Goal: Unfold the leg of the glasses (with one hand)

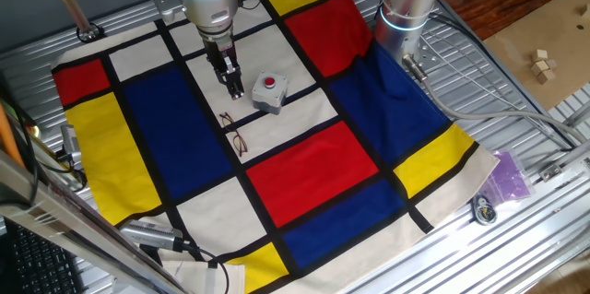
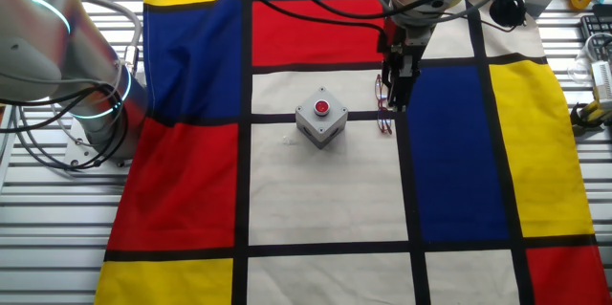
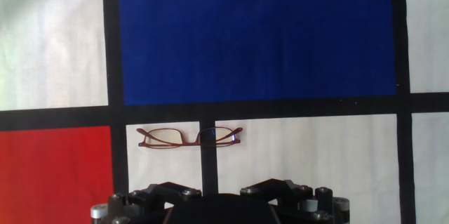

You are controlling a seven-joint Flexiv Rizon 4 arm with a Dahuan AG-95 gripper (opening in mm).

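Glasses (image 3: 189, 137), a thin dark reddish-brown wire frame with two oval clear lenses, lie flat in the lower middle of the hand view, straddling a black stripe of the red, blue, yellow and white blocked cloth (image 3: 252, 41). Their long axis runs left to right across that frame, just above the dark gripper body at the bottom edge, so they sit ahead of the fingers and slightly left of centre. In one fixed view the two-finger gripper (image 1: 233, 87) hangs above the cloth at upper centre, with the glasses (image 1: 235, 134) below it in the picture, apart from it (no contact). The leg cannot be told apart from the frame, so it appears folded. The gap between the fingers is unclear. A small grey box with a red button (image 1: 268, 93) stands just right of the gripper.
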